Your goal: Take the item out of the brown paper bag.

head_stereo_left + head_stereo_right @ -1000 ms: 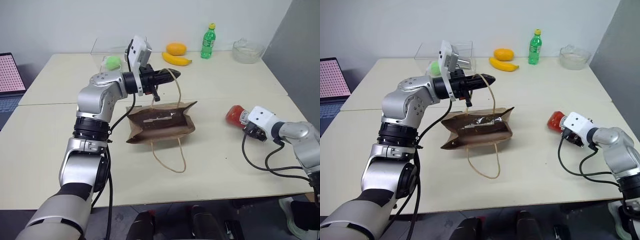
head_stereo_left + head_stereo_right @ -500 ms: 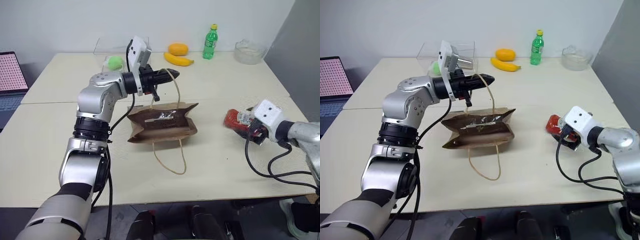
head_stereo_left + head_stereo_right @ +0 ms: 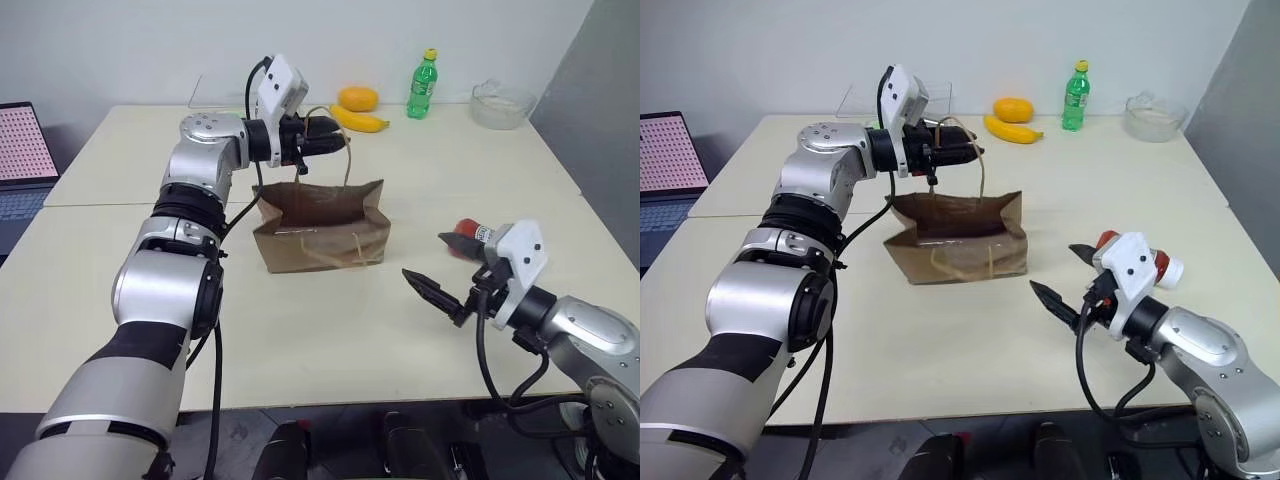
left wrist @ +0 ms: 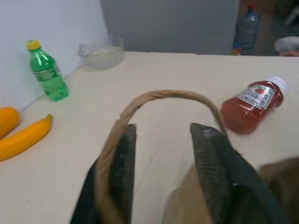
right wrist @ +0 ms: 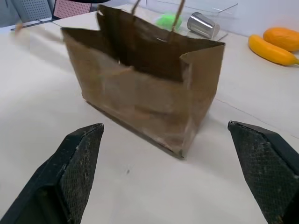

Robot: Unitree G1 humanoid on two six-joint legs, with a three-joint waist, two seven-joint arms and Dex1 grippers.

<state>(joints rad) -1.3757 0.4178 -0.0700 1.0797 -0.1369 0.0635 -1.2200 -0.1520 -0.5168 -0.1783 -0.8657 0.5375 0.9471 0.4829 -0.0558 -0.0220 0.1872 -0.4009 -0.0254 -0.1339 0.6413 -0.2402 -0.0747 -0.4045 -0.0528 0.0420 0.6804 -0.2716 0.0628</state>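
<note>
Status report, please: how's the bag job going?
Left end effector open, bag handle looped over it. Right end effector open, empty. Ketchup bottle lies outside bag.

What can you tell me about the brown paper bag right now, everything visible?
The brown paper bag is creased kraft paper with a rectangular base, standing upright on the pale table, mouth open to the top. It has thin tan cord handles: one droops against the side facing the robot, the other is lifted and looped around a finger of the left gripper, whose two fingers stand apart. The right gripper is open, apart from the bag. The ketchup bottle lies outside it.
</note>
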